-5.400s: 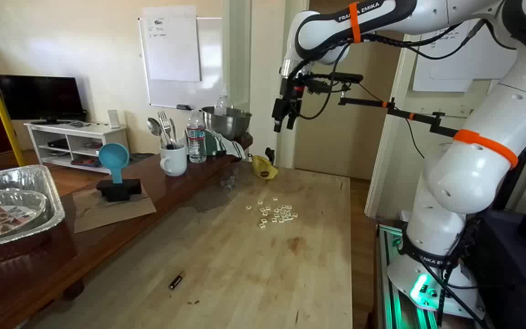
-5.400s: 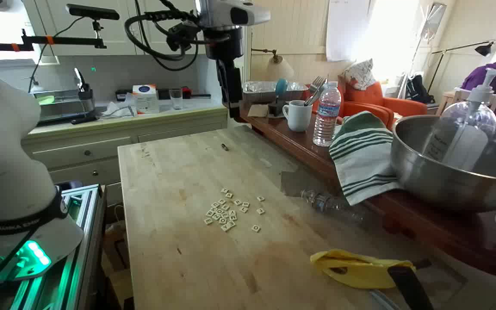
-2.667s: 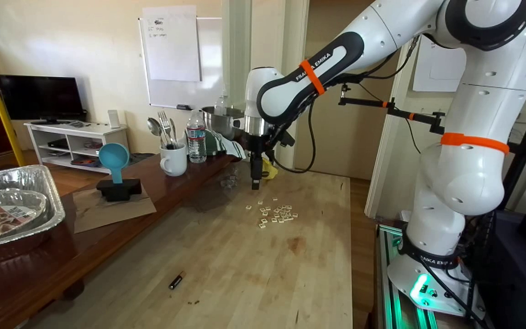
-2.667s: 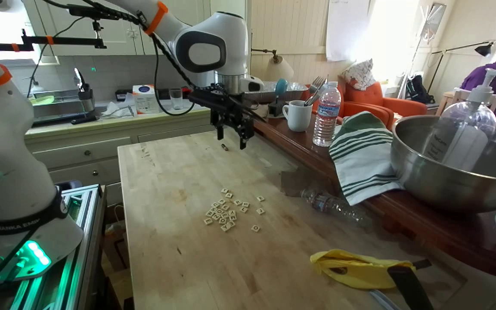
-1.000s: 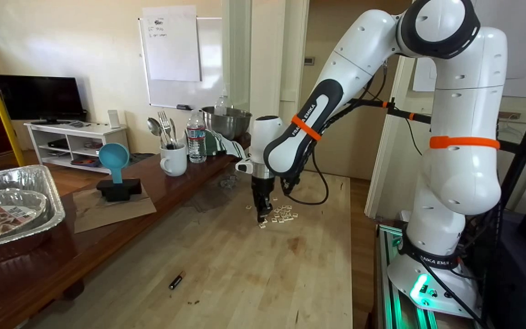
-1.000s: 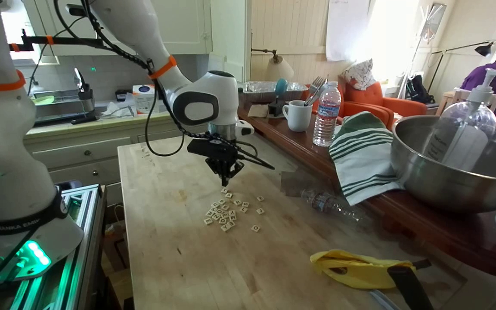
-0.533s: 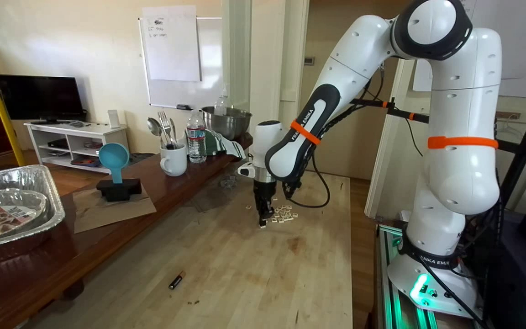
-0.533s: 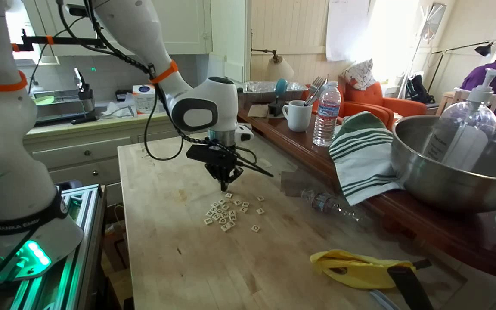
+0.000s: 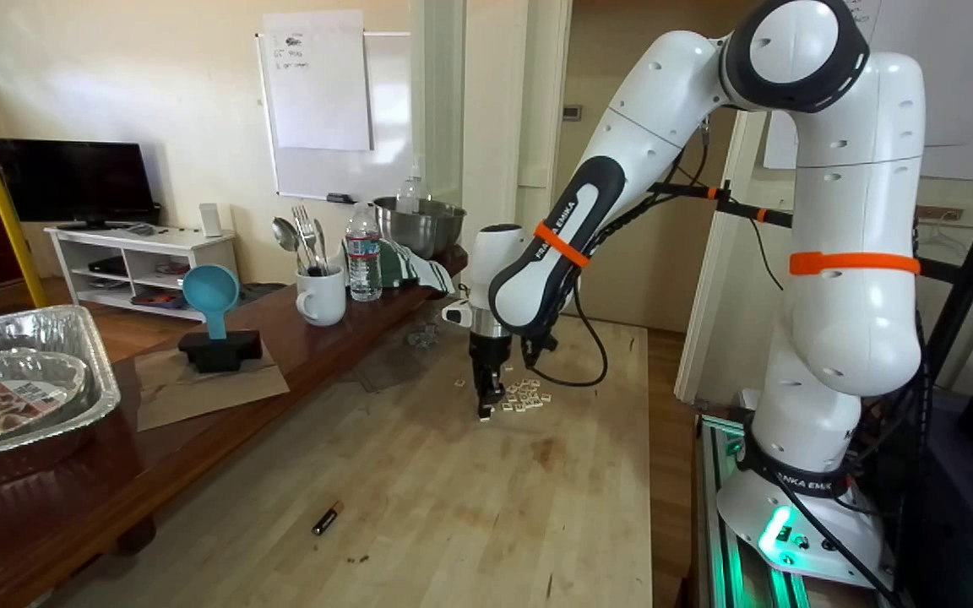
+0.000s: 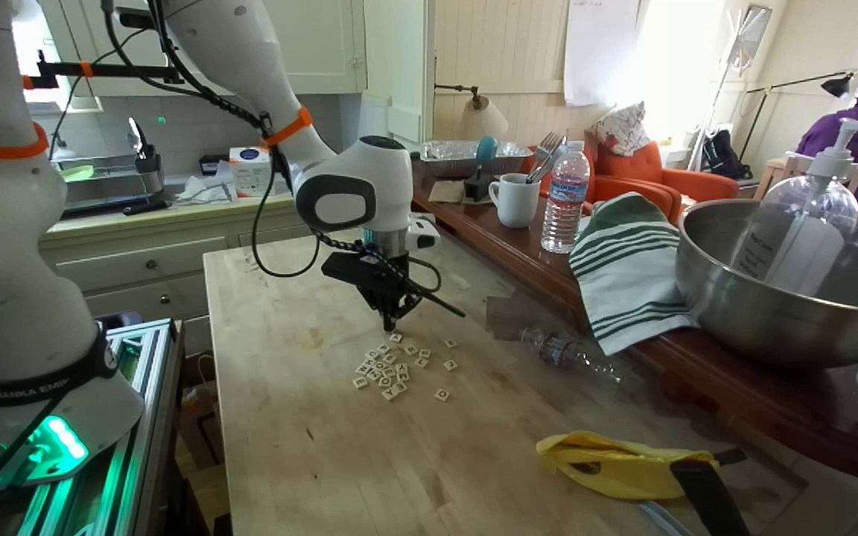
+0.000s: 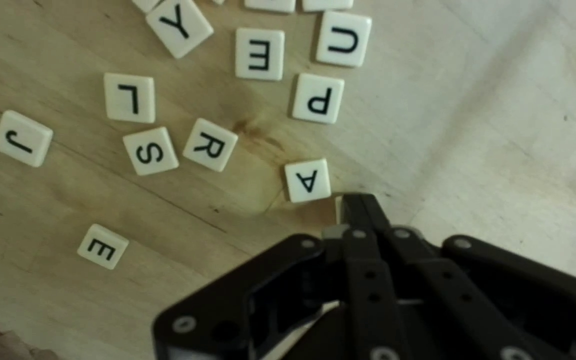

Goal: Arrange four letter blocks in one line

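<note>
Many small cream letter blocks (image 10: 383, 368) lie loosely clustered on the wooden table in both exterior views. In the wrist view, single blocks show their letters: block A (image 11: 307, 180), block P (image 11: 318, 98), block U (image 11: 344, 39), block R (image 11: 210, 145) and block S (image 11: 150, 151). My gripper (image 11: 360, 199) is shut, its fingertips pressed together with nothing between them. It points down at the cluster's edge, beside block A. A pale block edge (image 11: 338, 210) peeks out by the fingertips, mostly hidden by them. In an exterior view, a block (image 9: 485, 417) shows directly under the gripper (image 9: 486, 409).
A battery (image 9: 327, 518) lies on the same table. Along one side runs a raised dark wood surface with a white mug (image 10: 516, 201), a water bottle (image 10: 566, 197) and a steel bowl (image 10: 771, 313). A clear bottle (image 10: 570, 353) and a yellow object (image 10: 623, 465) also lie nearby.
Over the last several seconds my arm has swung down from high up to the blocks, and the gripper has gone from open to shut. In the last half second it has barely moved.
</note>
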